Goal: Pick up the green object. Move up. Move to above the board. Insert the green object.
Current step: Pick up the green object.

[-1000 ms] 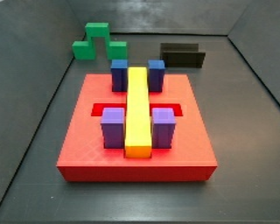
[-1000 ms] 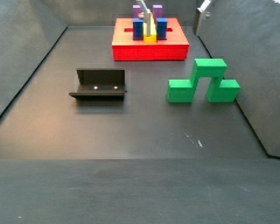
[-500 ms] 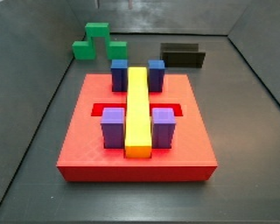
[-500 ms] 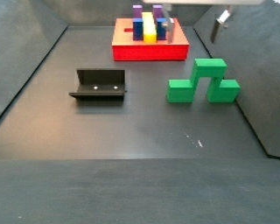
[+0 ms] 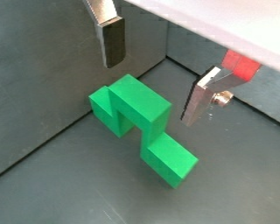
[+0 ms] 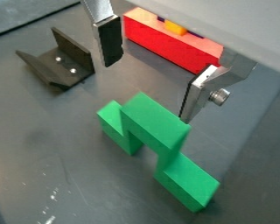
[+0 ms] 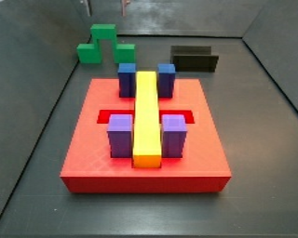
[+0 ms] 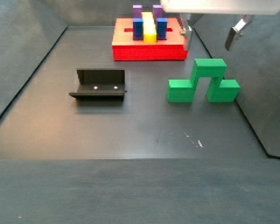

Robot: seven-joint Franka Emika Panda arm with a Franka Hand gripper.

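Tool [image 7: 107,7] above green object [image 7: 104,44]

Dark fixture [image 8: 99,85] — standing alone on the floor.

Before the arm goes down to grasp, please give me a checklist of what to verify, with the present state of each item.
1. Tool open: ok, fingers apart, nothing between them.
2. Tool above the green object: ok in both wrist views; it hangs above and does not touch.
3. Fingers straddle the raised middle cube: cannot tell.
4. Green object resting on the floor, not tipped: ok.
5. Fixture apart from the green object: ok.
6. Slot in the board free: cannot tell.
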